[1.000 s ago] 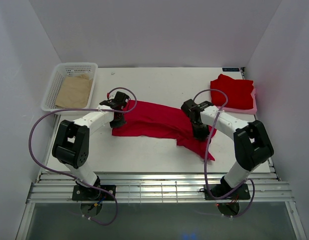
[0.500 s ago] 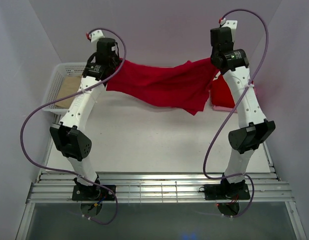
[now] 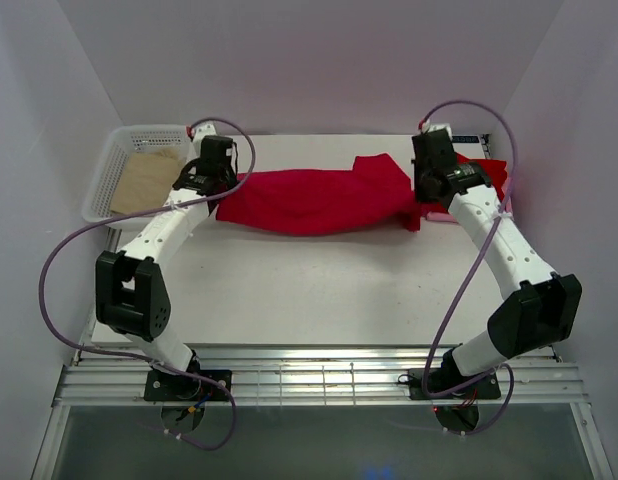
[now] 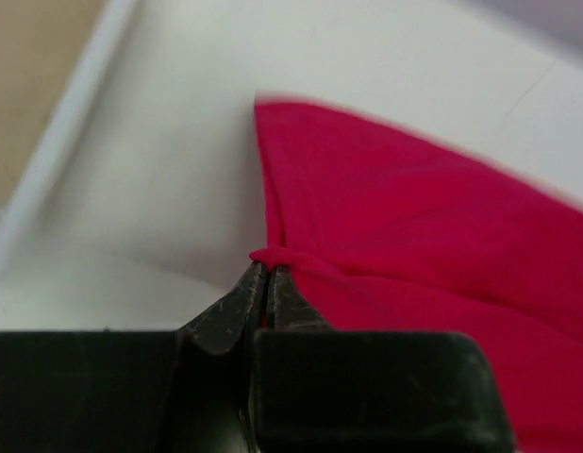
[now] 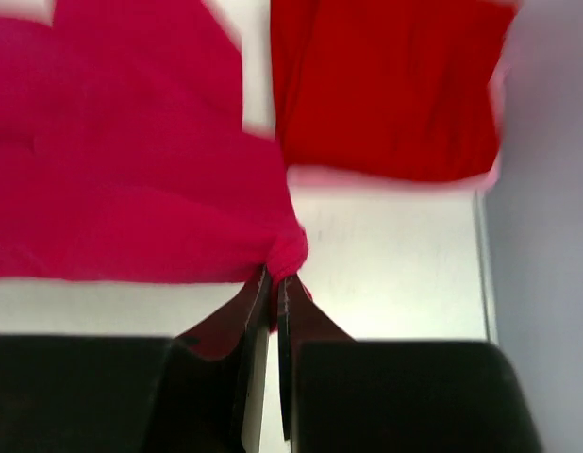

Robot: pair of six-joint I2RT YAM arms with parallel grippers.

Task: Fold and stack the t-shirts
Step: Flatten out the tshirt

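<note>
Across the far half of the table (image 3: 309, 285), a red t-shirt (image 3: 309, 200) lies in a long, rumpled band strung between the two arms. At its left end, near the white basket (image 3: 104, 190), the left gripper (image 4: 266, 269) is pressed together on a small pucker of cloth. At its right end the right gripper (image 5: 273, 280) pinches a bunched knot of fabric, just beside the folded red t-shirt (image 5: 386, 85) that rests on the pale pink piece (image 5: 386, 177). The cloth looks light, thin and limp, so it should drape and sag wherever it goes unsupported and keep no crease by itself. It is not fragile, yet it is likely to creep out of so narrow a bite if tugged hard. The best holds are probably corners or hem edges, taken as a doubled fold well inside the jaws. Which edges of the shirt are now gripped cannot be told — a loose flap, perhaps a sleeve, rides up near the right end.
</note>
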